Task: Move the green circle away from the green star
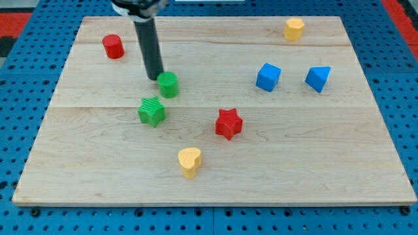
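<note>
The green circle (168, 84) is a short round block left of the board's middle. The green star (151, 111) lies just below and slightly to the left of it, with a narrow gap between them. My tip (155, 78) is at the end of the dark rod that comes down from the view's top. It stands right against the green circle's upper left side.
A red cylinder (113, 46) sits at the upper left, a red star (228, 123) near the middle, a yellow heart (189, 161) below it. A blue cube (268, 76) and a blue wedge (318, 78) are at the right, a yellow block (294, 29) at the top right.
</note>
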`<state>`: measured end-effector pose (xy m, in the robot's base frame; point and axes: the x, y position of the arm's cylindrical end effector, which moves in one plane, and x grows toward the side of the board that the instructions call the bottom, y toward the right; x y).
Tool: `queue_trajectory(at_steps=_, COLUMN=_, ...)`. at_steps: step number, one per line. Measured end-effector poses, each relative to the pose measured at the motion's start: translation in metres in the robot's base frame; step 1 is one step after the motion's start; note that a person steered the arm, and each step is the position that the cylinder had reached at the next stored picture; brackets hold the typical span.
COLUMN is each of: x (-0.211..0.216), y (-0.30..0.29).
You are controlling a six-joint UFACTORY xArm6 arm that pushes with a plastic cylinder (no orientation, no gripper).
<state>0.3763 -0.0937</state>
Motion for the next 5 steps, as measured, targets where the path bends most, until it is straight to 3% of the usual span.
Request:
queue_trajectory(at_steps=1, x=-0.013, y=-0.055)
queue_trajectory(at_steps=2, x=0.036, y=-0.053)
queue_trajectory(at_steps=3, x=0.045, y=-0.007)
queue_trajectory(at_steps=4, x=0.010, y=0.016)
queue_trajectory(at_steps=5, x=0.011, y=0.033)
